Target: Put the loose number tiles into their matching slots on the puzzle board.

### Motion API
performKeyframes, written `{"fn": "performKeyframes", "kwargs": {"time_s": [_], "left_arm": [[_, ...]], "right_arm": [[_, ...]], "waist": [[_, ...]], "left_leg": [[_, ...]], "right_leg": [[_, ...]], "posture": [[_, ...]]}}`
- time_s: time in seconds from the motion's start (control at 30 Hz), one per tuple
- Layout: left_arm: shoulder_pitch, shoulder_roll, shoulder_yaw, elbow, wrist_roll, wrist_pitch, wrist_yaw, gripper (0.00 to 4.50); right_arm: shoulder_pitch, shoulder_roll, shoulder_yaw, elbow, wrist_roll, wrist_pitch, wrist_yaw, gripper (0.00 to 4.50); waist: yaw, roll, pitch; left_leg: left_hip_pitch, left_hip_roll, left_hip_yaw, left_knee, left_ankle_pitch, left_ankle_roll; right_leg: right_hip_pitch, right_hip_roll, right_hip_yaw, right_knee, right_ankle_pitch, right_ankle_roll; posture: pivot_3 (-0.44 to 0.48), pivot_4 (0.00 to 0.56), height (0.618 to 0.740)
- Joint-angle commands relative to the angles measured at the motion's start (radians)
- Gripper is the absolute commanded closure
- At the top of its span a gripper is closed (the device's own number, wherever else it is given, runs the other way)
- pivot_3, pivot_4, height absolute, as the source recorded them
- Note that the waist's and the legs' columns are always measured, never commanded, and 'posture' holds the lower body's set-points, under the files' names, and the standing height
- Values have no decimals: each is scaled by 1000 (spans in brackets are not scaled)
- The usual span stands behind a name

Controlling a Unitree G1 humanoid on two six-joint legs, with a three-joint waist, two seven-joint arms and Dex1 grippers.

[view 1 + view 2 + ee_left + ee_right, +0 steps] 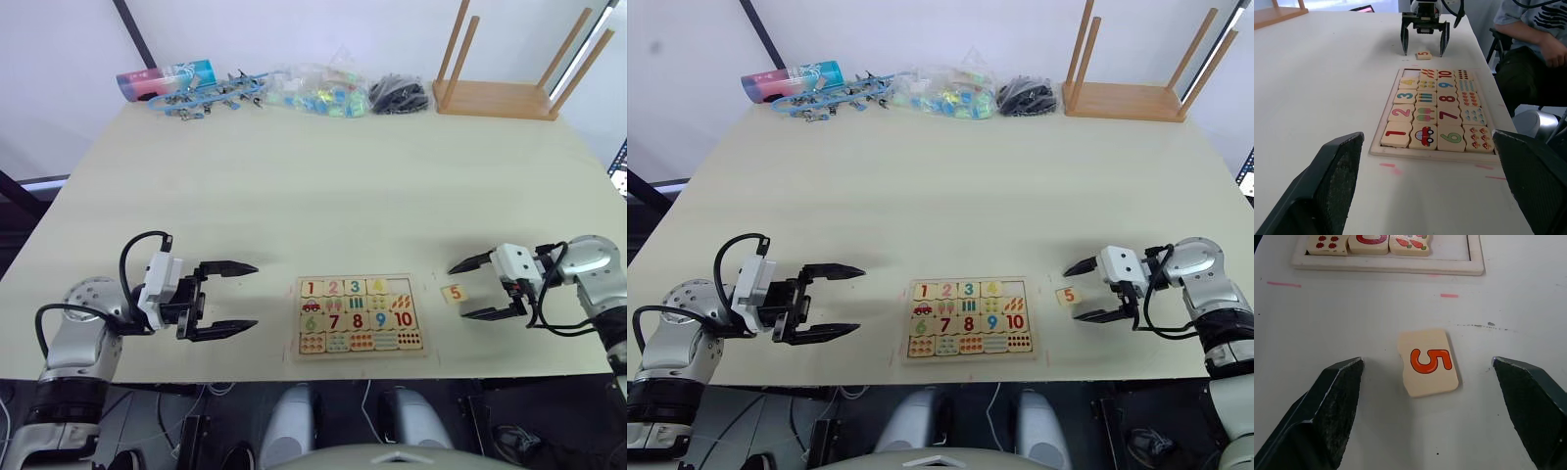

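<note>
Head view: the board (361,314) sits near the table's (294,196) front edge, long axis running left to right, with bare tabletop on both sides. Left gripper (230,297) hovers left of it, jaws wide. Right gripper (480,289) is spread wide by the 5 tile (453,293), just right of the board.

Left wrist: tiles 1 to 4 are seated; the end slot (1409,74) is open.

Right wrist: the 5 lies flat, slightly skewed, between the fingers (1327,406), untouched.

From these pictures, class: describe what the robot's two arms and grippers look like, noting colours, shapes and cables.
Both arms are silver-grey with rounded joints. Each wrist carries a white block with looping black cables. The left gripper and right gripper each have two black, tapered fingers.
</note>
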Motion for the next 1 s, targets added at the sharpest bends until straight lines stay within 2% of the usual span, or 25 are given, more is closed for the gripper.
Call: {"fn": "performKeyframes", "kwargs": {"time_s": [0.03, 0.07, 0.1, 0.9, 1.0], "left_arm": [[-7, 12, 23, -27, -7, -3, -29, 0], [-8, 12, 23, -27, -7, -3, -29, 0], [-8, 11, 21, -30, -7, -2, -28, 0], [-14, 9, 9, -39, -10, 6, -30, 0], [-14, 8, 7, -42, -11, 7, -30, 0]], "right_arm": [[-18, -11, 9, 39, -12, -37, 5, 1711], [-22, -10, 10, 48, -13, -43, 5, 2211], [-24, -11, 14, 55, -16, -44, 5, 2523], [-33, -7, 47, 18, 18, 14, 5, 2523], [-33, -9, 48, 23, 22, 16, 5, 3194]], "waist": [[-1, 0, 0], [-2, 0, 0], [-3, 0, 0], [-16, 0, 0], [-19, 0, 0]], "left_leg": [[0, 0, 0, 0, 0, 0], [1, 0, 1, 1, 0, 0], [1, 0, 1, 1, 0, 0], [5, 5, 8, 1, 0, 0], [5, 5, 8, 1, 0, 0]], "right_leg": [[0, 0, 0, 0, 0, 0], [0, 0, 0, 0, 0, -1], [1, 0, 1, 0, 1, -2], [1, 0, 7, 1, 1, -2], [1, 0, 7, 1, 1, -2]], "posture": [[0, 150, 737], [0, 150, 737], [0, 150, 737], [0, 150, 737], [0, 150, 737]]}}
